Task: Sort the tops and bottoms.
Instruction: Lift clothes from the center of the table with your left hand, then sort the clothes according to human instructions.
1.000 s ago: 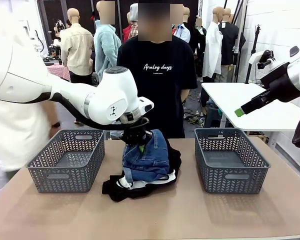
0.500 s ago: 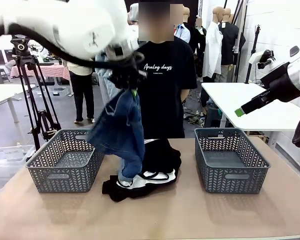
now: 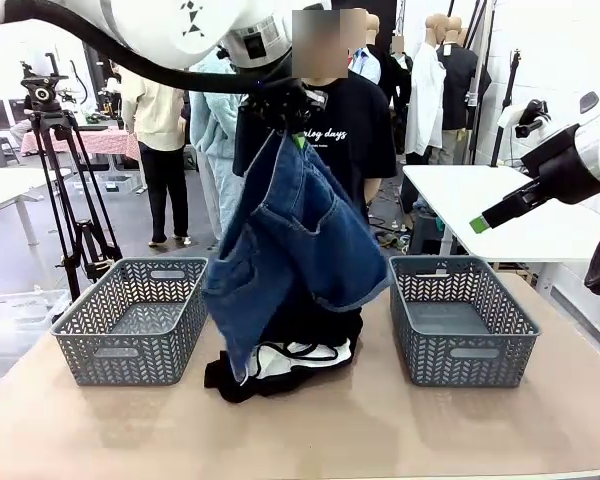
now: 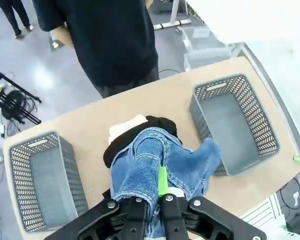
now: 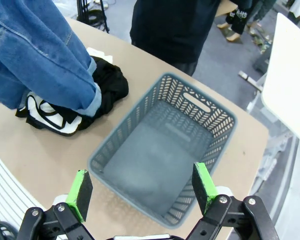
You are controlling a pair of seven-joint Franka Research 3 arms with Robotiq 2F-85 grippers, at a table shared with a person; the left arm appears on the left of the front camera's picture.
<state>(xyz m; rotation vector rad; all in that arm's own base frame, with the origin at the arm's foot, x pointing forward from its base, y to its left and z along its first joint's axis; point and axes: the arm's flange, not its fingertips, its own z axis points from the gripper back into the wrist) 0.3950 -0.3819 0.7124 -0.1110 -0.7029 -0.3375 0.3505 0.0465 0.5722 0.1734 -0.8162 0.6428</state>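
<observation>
My left gripper (image 3: 288, 112) is raised high over the table's middle, shut on a pair of blue denim shorts (image 3: 290, 235) that hangs from it, lower end brushing the clothes pile (image 3: 280, 362). In the left wrist view the gripper (image 4: 151, 192) pinches the denim (image 4: 155, 162) above the black and white pile (image 4: 140, 125). At the upper right my right gripper (image 3: 480, 224) is held up, and it (image 5: 142, 187) stands open and empty above the right basket (image 5: 165, 155). The denim (image 5: 35, 55) and pile (image 5: 65, 115) lie to its left.
Two grey plastic baskets stand on the tan table, an empty one at the left (image 3: 130, 320) and an empty one at the right (image 3: 460, 320). A person in a black T-shirt (image 3: 355, 150) stands at the far edge behind the pile. A camera tripod (image 3: 65, 180) stands at back left.
My left arm has lifted the denim shorts off the pile, from table height to high up, and swung them slightly right. The right arm has stayed still.
</observation>
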